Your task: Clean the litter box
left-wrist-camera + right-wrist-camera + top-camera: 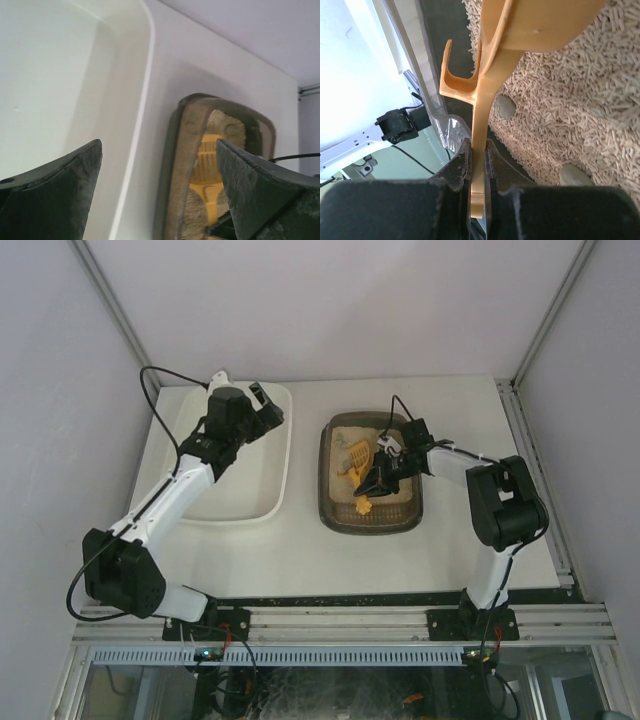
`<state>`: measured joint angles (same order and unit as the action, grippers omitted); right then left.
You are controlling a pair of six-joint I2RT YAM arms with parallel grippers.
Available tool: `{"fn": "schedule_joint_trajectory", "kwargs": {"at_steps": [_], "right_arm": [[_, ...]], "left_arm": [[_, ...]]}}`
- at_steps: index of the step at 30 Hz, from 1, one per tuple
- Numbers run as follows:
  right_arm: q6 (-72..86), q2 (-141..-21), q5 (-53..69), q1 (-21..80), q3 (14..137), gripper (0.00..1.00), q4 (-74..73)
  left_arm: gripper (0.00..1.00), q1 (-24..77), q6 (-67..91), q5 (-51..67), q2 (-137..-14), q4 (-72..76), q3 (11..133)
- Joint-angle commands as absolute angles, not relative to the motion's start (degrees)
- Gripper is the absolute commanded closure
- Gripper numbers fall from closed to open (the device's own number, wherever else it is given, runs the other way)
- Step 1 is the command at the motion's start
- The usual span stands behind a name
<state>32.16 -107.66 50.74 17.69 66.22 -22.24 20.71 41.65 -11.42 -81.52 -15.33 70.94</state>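
The dark olive litter box (326,480) sits mid-table, filled with beige pellet litter (570,100). My right gripper (383,475) reaches into it from the right and is shut on the flat handle of a yellow scoop (352,457). The right wrist view shows that gripper (478,145) with the scoop handle (482,100) pinched edge-on between the jaws. Two grey lumps (505,106) lie on the pellets beside the handle. My left gripper (268,405) hangs open and empty over the white tub's far right corner. Its wrist view sees between the left gripper (159,145) jaws to the litter box (172,150) and the scoop (207,160).
A larger cream-white tub (282,465) stands left of the litter box, its rim (142,90) a short gap away. Grey walls and metal frame posts enclose the table. A rail (340,615) runs along the near edge by the arm bases.
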Motion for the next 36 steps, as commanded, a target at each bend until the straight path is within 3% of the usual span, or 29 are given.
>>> {"fn": "schedule_joint_trajectory", "kwargs": {"at_steps": [1,12,21,30,36], "right_arm": [[32.23,-101.03,50.83,17.06,64.18,1.0,-19.81],[33.72,-89.27,51.39,14.98,51.84,1.0,-10.6],[49.2,-83.53,55.94,13.53,33.89,1.0,27.64],[79.87,-96.48,58.33,10.24,26.69,1.0,80.12],[81.96,-100.72,59.14,11.24,26.58,1.0,84.57]], "left_arm": [[0.02,19.46,36.69,-10.77,-77.69,-17.09,67.43],[0.02,18.89,26.64,-14.73,-72.68,-26.72,69.39],[0.04,15.96,17.84,-22.68,-66.48,-30.52,66.16],[0.07,8.72,19.44,-22.31,-60.87,-32.25,62.38],[0.07,5.4,19.69,-22.84,-57.72,-32.09,59.35]]}}
